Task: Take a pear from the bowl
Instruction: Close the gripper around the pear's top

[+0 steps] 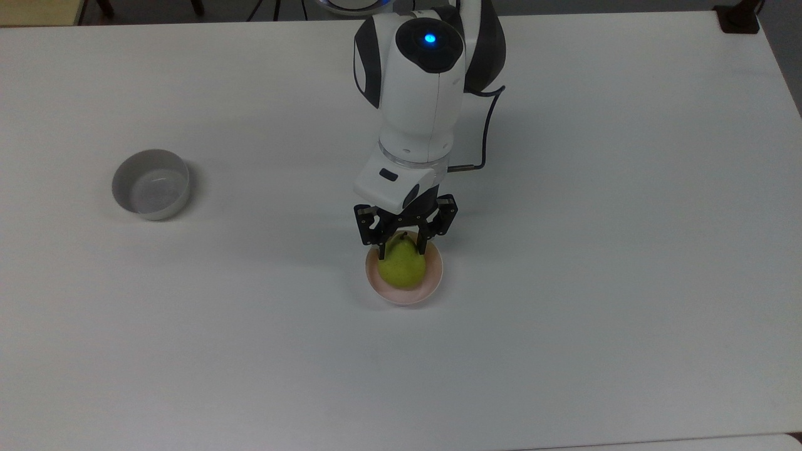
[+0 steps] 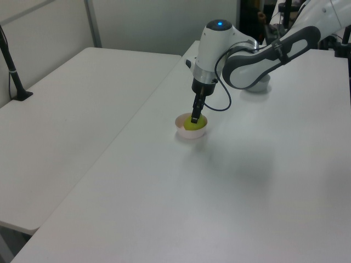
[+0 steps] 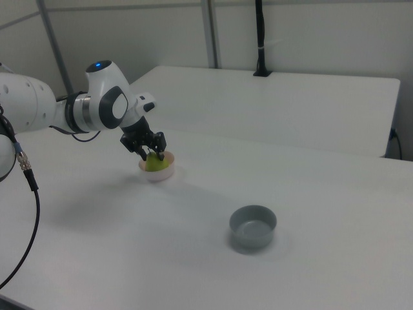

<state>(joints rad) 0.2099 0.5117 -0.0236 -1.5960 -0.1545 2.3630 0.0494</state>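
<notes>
A yellow-green pear [image 1: 402, 268] with a short dark stem lies in the small pale pink bowl [image 1: 433, 283] near the middle of the white table. My gripper [image 1: 401, 249] hangs slightly tilted over the bowl's far side in the top view. Its two black fingers [image 1: 380, 249] press on either side of the pear's upper part, so it is shut on the pear. The pear still rests inside the bowl. In the left view the gripper [image 2: 194, 118] covers part of the pear [image 2: 192, 125] in the bowl [image 2: 189, 133]. The right view shows the gripper [image 3: 153, 155], pear [image 3: 153, 164] and bowl [image 3: 159, 174] together.
An empty grey-white bowl [image 1: 150, 183] stands well off at the top view's left, and appears in the right view [image 3: 253, 226] too. A second white table [image 2: 66, 109] adjoins at the left view's left. A black cable [image 1: 489, 131] hangs by the wrist.
</notes>
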